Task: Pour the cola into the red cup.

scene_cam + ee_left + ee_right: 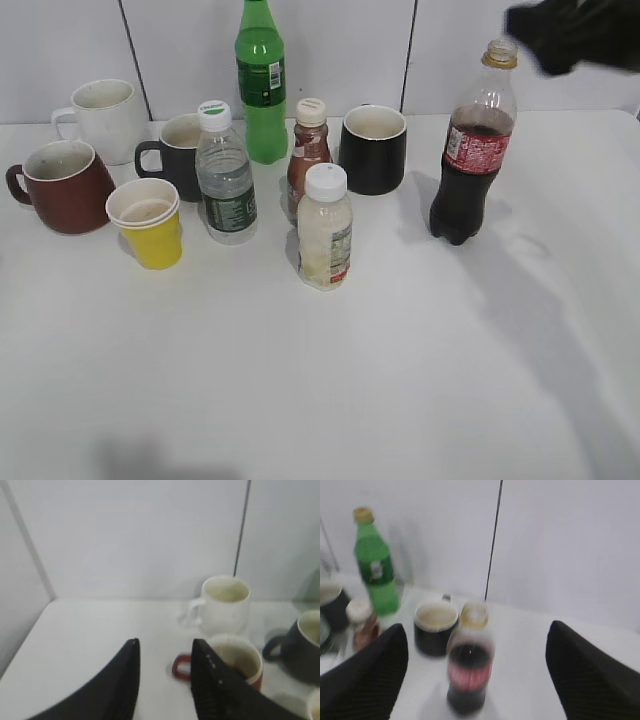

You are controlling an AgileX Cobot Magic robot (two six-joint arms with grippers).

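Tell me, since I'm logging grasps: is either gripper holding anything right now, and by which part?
Nothing is held. The right gripper is open wide with the cola standing free beyond it; the left gripper is open and empty near the red cup.

The cola (472, 165), standing between the wide-apart fingers of the right gripper (476, 675), is clear glossy plastic with a shiny printed red label. Just beyond the left gripper (164, 680), the red cup (239, 661) looks like glazed ceramic, glossy outside and pale inside. Both grippers' fingers (220, 692) are matt black with a finely ribbed texture. The table (400, 380) is smooth, matt white.
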